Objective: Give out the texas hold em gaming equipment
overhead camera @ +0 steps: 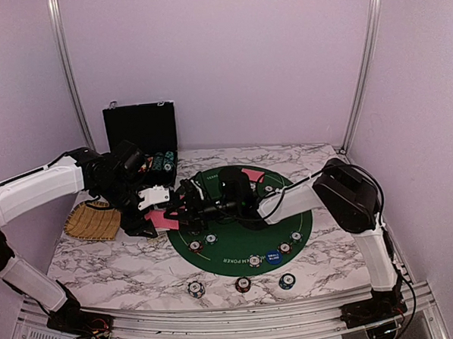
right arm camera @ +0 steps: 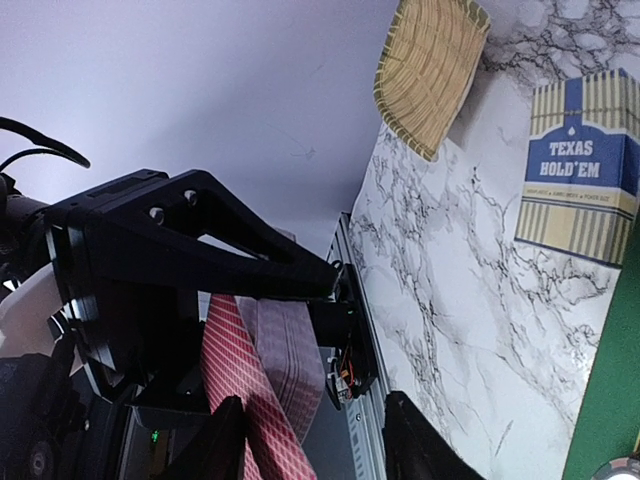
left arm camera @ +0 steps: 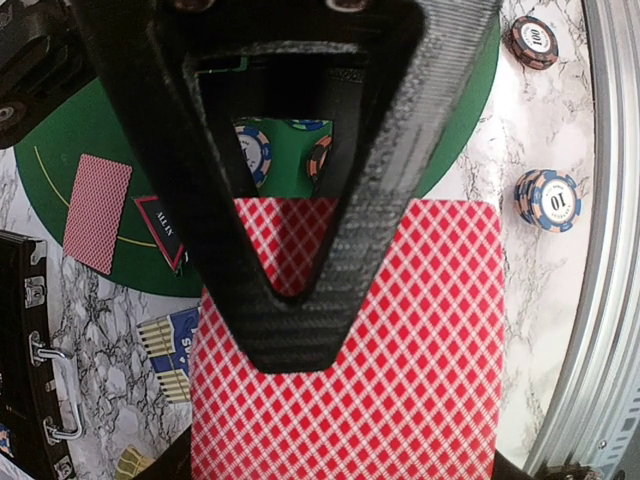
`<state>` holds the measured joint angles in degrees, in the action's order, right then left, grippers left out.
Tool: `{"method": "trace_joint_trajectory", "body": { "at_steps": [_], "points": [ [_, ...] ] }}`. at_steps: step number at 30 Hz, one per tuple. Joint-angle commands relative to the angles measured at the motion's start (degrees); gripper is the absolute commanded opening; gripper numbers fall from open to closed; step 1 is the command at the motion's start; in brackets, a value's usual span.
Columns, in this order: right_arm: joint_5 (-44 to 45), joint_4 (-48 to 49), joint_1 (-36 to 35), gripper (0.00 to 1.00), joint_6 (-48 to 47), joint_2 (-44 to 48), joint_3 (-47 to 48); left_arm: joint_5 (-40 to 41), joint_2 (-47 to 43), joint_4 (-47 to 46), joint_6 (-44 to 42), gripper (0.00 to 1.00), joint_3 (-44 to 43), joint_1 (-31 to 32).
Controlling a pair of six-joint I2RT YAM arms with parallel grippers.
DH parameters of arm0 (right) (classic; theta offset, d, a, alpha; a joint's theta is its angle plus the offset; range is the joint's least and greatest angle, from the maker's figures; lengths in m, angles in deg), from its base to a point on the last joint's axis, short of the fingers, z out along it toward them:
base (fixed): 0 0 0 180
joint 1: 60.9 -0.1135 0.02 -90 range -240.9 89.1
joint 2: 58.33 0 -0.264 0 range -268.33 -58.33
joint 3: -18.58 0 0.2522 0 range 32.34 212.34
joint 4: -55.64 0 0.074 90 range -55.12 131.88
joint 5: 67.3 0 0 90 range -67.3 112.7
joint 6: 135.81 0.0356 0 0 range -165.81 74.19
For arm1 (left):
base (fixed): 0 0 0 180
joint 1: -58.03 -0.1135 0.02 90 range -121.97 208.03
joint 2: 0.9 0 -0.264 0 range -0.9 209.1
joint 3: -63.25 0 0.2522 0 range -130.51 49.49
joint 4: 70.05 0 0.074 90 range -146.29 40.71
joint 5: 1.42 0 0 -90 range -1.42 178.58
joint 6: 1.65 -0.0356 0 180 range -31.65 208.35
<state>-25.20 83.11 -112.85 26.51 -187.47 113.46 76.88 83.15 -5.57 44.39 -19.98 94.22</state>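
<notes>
My left gripper (overhead camera: 150, 217) (left arm camera: 290, 345) is shut on a stack of red-backed playing cards (left arm camera: 400, 350) (overhead camera: 160, 219), held above the left rim of the green mat (overhead camera: 297, 220). The right gripper (overhead camera: 185, 206) (right arm camera: 315, 402) reaches in from the right with its jaws apart. The cards (right arm camera: 245, 400) stand between them, against the left finger (right arm camera: 215, 450). One card (left arm camera: 97, 212) and the dark red-edged triangle (left arm camera: 160, 228) lie on the mat. Striped chips (overhead camera: 255, 261) and the blue small blind disc (overhead camera: 273, 257) sit along the mat's near rim.
Three chip piles (overhead camera: 243, 284) stand on the marble near the front rail. A woven straw tray (overhead camera: 92, 220) lies at the left. An open black case (overhead camera: 141, 132) with chips stands behind it. A Texas Hold'em box (right arm camera: 580, 170) lies beside the mat.
</notes>
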Motion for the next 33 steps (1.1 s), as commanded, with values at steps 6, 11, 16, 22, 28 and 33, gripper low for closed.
{"method": "trace_joint_trajectory", "body": {
  "at_steps": [6,11,16,22,28,33],
  "points": [
    [0.7,3.17,0.44,0.36,1.03,4.78,-2.65,-0.23,-0.93,0.35,-0.08,0.2,-1.37,0.09],
    [0.74,3.18,0.95,0.29,1.06,5.77,-3.41,0.22,-1.08,0.35,-0.22,0.2,-1.08,0.06],
    [0.79,4.03,1.29,0.21,1.61,7.06,-4.9,0.37,-1.01,0.35,-0.37,0.2,-0.88,0.05],
    [0.97,2.74,2.32,0.15,0.51,9.42,-7.41,0.46,-0.93,0.35,-0.42,0.2,-0.93,0.03],
    [0.79,3.69,3.52,0.08,0.61,11.34,-10.95,0.53,-0.97,0.35,-0.41,0.2,-1.02,0.03],
    [0.45,6.08,3.95,0.0,2.14,11.88,-12.5,0.52,-1.02,0.35,-0.42,0.2,-1.01,0.05]
  ]
}}
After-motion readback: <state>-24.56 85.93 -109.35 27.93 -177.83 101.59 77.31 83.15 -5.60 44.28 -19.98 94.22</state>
